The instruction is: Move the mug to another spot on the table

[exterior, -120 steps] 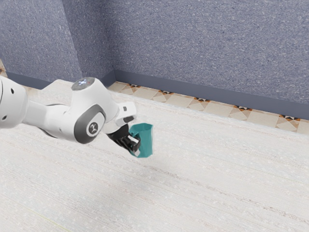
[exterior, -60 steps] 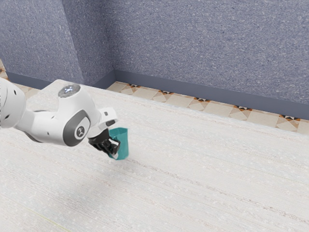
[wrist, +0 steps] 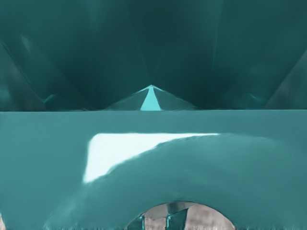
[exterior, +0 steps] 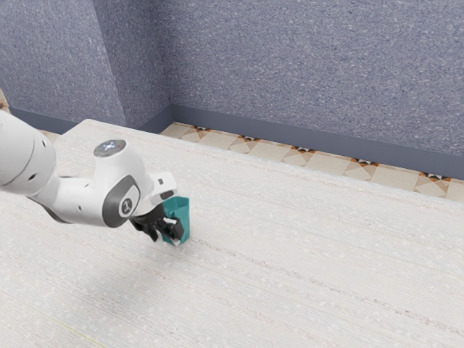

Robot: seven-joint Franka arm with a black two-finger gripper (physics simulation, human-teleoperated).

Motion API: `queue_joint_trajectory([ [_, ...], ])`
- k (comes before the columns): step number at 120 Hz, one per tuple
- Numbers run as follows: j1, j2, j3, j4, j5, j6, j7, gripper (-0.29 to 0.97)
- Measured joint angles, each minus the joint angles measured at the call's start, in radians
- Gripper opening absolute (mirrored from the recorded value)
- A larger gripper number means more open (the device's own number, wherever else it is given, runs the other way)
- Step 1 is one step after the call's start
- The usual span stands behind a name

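Note:
The teal mug (exterior: 179, 216) is low over the pale table (exterior: 304, 246), toward the exterior view's left, tilted slightly. My black gripper (exterior: 167, 228) is shut on its near wall and handle side, with the white arm reaching in from the exterior view's left. In the wrist view the teal mug (wrist: 153, 158) sits right against the camera, its dark inside above and its curved handle below. Whether the mug's base touches the table I cannot tell.
The table stretches wide toward the exterior view's right and front. Its far edge (exterior: 290, 163) runs along a tiled floor strip (exterior: 326, 156) below a grey-blue wall (exterior: 304, 65).
My arm has carried the mug toward the exterior view's left and downward, from mid-air to just above the table. The grip has stayed shut on it.

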Motion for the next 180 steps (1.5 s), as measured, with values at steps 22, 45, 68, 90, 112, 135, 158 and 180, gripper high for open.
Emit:
queue_joint_trajectory([
  [22,0.000,-0.058,0.000,-0.050,-0.004,-0.009,0.016,0.56],
  [45,0.000,-0.158,0.001,-0.050,-0.005,-0.040,0.028,0.63],
  [68,-0.007,-0.244,0.010,0.008,0.007,-0.122,0.037,0.66],
  [90,-0.003,-0.269,0.017,0.216,0.100,-0.329,0.041,0.67],
  [112,0.012,-0.264,0.004,0.448,0.195,-0.570,0.044,0.68],
  [135,0.024,-0.229,-0.043,0.622,0.258,-0.747,0.046,0.68],
  [158,-0.005,-0.225,-0.058,0.643,0.272,-0.823,0.049,0.68],
  [180,-0.046,-0.225,-0.058,0.643,0.276,-0.852,0.051,0.68],
])
